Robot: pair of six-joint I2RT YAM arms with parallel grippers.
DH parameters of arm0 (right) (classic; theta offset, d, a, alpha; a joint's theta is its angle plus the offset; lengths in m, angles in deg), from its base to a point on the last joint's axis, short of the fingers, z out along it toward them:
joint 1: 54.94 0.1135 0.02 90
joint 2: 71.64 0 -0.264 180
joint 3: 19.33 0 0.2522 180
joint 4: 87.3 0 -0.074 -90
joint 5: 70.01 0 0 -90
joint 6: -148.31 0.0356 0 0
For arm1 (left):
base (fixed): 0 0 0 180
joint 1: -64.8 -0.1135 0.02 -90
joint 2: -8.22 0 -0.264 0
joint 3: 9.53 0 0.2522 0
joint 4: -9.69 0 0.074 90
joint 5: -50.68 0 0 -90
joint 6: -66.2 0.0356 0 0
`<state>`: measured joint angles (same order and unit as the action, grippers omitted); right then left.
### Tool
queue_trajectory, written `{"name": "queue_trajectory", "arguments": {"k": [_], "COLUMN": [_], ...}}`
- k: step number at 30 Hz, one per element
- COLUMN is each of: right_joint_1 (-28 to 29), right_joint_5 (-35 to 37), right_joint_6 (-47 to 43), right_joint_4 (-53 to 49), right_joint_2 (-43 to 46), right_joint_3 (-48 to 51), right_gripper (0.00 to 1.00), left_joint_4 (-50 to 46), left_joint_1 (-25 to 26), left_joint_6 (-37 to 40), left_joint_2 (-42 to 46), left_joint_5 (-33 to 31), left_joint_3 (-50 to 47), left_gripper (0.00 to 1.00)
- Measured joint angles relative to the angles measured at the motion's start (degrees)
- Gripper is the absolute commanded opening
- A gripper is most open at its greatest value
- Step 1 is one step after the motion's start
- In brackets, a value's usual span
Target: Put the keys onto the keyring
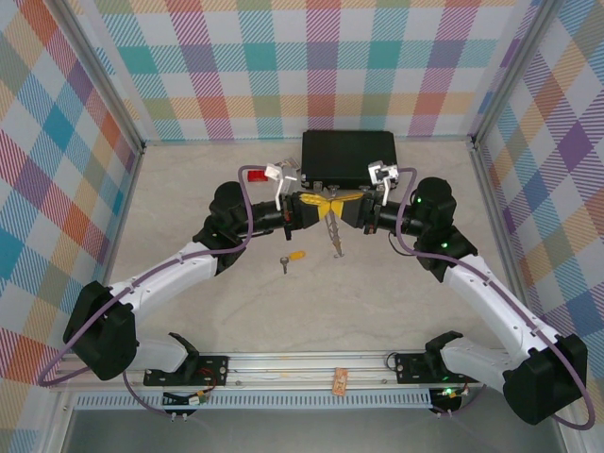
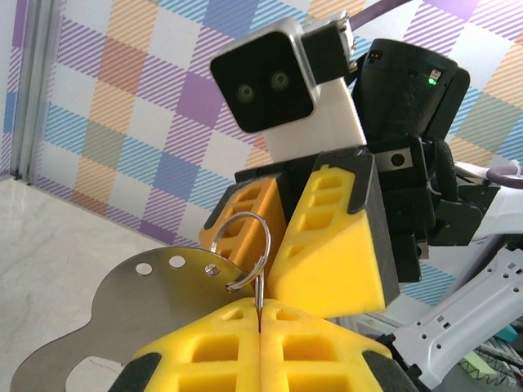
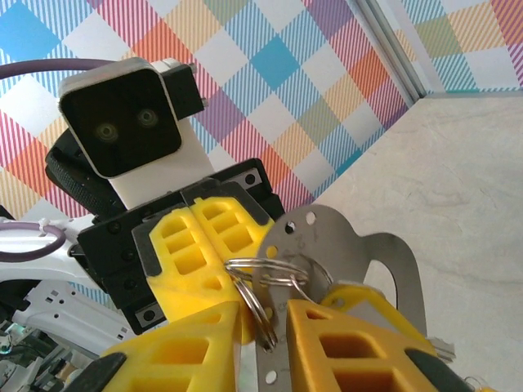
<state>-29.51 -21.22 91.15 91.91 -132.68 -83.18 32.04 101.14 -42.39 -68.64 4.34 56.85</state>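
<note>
The left gripper (image 2: 260, 322) is pinching the keyring (image 2: 131, 298) with closed fingers; the right gripper (image 3: 265, 322) is flanking its ring, but I cannot tell if it is gripping.

**Keyring** (image 2: 265, 249): the lower arc is buried between the pressed-together pads of the left gripper (image 2: 260, 318). The bottom edge of that view cuts off those fingers.

**Steel plate** (image 2: 122, 314), hanging from the keyring: the lower end runs past the bottom edge and behind the same fingers.

**Right wrist view:** the keyring's lower turns drop into the narrow gap of the right gripper (image 3: 265, 320). Whether those pads bear on the wire cannot be told.

**Top view:** the keyring is too small to make out between the yellow fingers.

**Key** (image 1: 295, 256), on the table left of the keyring and nearer the arm bases: too small to tell its teeth, or whether it is one key or two.

**Black case** (image 1: 349, 151), beyond the keyring: the near edge is partly covered by the right wrist camera.
</note>
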Motion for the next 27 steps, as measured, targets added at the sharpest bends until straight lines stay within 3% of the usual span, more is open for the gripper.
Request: {"name": "queue_trajectory", "arguments": {"k": [7,10,13,27], "right_joint_1": [-0.2,-0.3,-0.3,-1.1], "right_joint_5": [-0.5,-0.7,-0.8,-3.2], "right_joint_6": [-1.7,-2.6,-4.3,-20.5], "right_joint_4": [0.3,0.0,-1.2,-22.6], "right_joint_2": [0.0,0.0,0.0,-3.8], "right_joint_3": [0.0,0.0,0.0,-10.1], "right_gripper": [0.00,0.00,0.00,0.00], "left_joint_4": [-0.3,-0.3,-1.3,-8.3], "left_joint_1": [0.0,0.0,-0.3,-3.3], "left_joint_6": [0.0,0.0,0.0,3.5], "left_joint_2": [0.0,0.0,-0.1,-0.6], "left_joint_5": [0.3,0.4,0.7,4.6], "left_joint_3": [0.0,0.0,0.0,2.3], "left_gripper": [0.00,0.04,0.17,0.21]}}
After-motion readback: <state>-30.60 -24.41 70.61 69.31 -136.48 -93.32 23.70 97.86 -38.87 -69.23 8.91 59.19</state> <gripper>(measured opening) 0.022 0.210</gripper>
